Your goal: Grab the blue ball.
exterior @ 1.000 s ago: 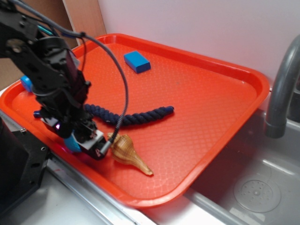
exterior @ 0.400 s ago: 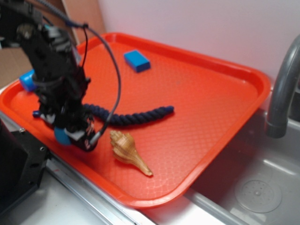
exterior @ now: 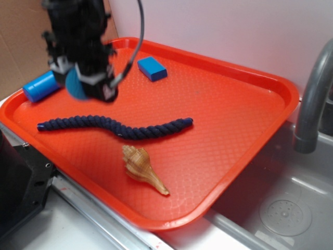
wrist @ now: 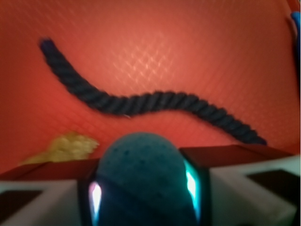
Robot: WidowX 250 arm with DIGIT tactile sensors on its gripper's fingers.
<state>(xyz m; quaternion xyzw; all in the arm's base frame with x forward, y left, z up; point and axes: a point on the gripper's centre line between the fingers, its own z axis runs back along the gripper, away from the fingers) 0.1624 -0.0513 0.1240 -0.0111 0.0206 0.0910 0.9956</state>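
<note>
The small light-blue rubbery ball (exterior: 78,89) sits clamped between the fingers of the black robot gripper (exterior: 87,88), which hangs in the air above the front left part of the orange plastic tray (exterior: 244,130), clear of its surface. In the wrist view the ball (wrist: 141,181) fills the gap between the two pads, pressed on both sides, with the tray floor well below it. Under the gripper the tray floor is bare; just to its left a blue cylindrical bottle (exterior: 40,86) lies on its side by the tray's left rim. A flat blue rectangular block (exterior: 152,68) rests near the back rim, to the right of the gripper. A dark navy twisted rope (exterior: 117,127) snakes across the middle of the tray, and a tan spiral seashell (exterior: 142,167) lies nearer the front edge, apart from the rope. The right half of the tray is open floor. Beyond its right rim stand a grey curved faucet (exterior: 312,99) and a metal sink (exterior: 281,208). The ball's surface looks finely speckled and matte, rounded on top, a touch blurred up close.
</note>
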